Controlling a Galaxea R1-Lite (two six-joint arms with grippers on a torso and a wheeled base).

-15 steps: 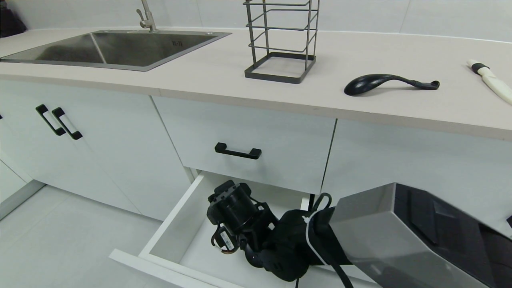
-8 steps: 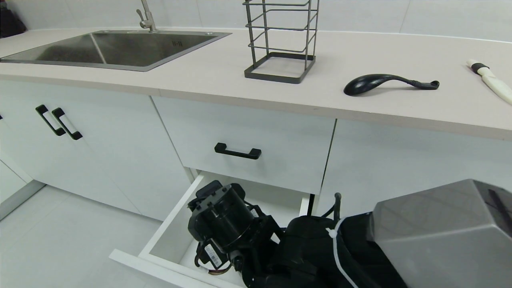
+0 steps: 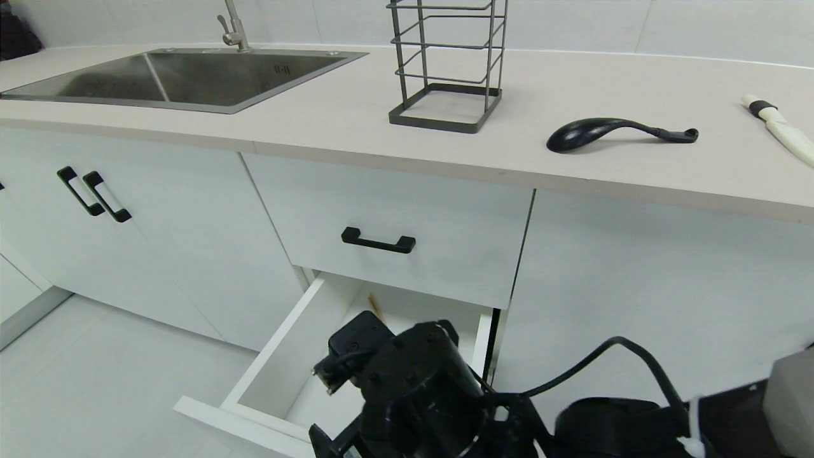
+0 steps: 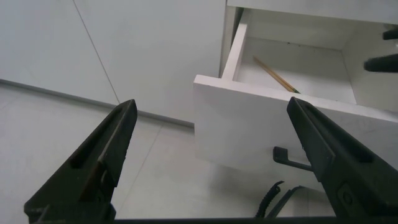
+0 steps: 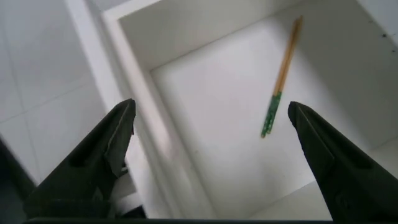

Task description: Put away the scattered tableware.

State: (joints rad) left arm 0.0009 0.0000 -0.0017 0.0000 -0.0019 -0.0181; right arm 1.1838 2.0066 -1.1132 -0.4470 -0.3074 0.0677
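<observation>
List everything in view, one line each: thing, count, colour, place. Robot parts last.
open drawer: 1, white, under closed drawer
chopsticks: apparently one pair, wood, green ends, in open drawer
wire rack: 1, dark grey, countertop centre
ladle: 1, black, countertop, right of rack
knife-like utensil: 1, cream, black band, countertop far right
sink: 1, steel, countertop left
faucet: 1, steel, behind sink
drawer handle: 1, black, closed drawer
door handles: 2, black, left cabinet
left gripper: 1, black, fingers open, outside open drawer
right gripper: 1, black, fingers open, above open drawer
</observation>
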